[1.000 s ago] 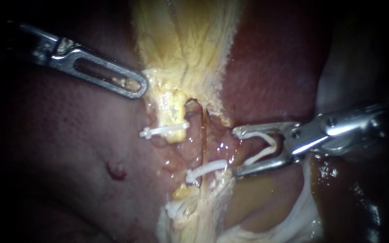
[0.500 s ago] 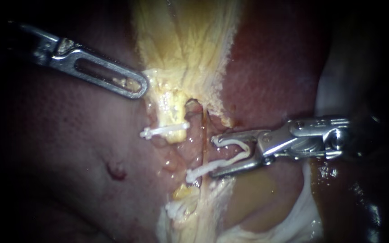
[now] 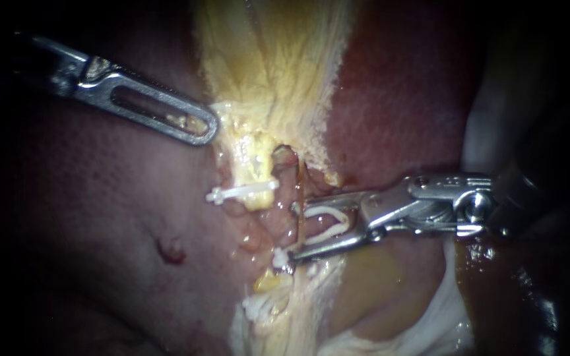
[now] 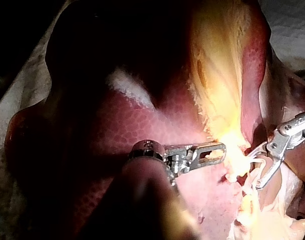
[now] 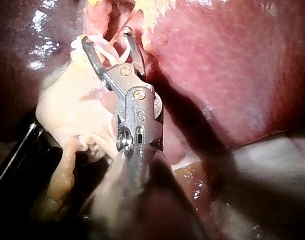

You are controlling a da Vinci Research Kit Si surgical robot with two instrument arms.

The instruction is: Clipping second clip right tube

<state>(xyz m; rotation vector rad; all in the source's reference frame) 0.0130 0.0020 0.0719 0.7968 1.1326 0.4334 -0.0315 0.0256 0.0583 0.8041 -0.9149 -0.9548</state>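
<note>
My right instrument [image 3: 293,231] comes in from the right, its jaws spread wide and holding a white clip [image 3: 328,221] by its two legs. The jaws and clip straddle the thin right tube [image 3: 300,191]. Just below, an earlier white clip [image 3: 278,257] on that tube is partly hidden behind the lower jaw. The left tube [image 3: 256,173] carries its own white clip [image 3: 242,191]. My left instrument [image 3: 199,128] grips the edge of the yellowish gallbladder tissue [image 3: 272,72] at upper left. The right wrist view shows the loaded jaws [image 5: 106,36] against the tissue.
Dark red liver [image 3: 397,99] lies to the right of the gallbladder, and paler liver [image 3: 100,217] to the left. More white material [image 3: 258,306] sits low on the tubes. Pale tissue [image 3: 443,316] lies under the right shaft.
My right instrument has moved left with the clip, from beside the tubes to astride the right tube, covering part of the earlier clip. The left instrument has stayed still.
</note>
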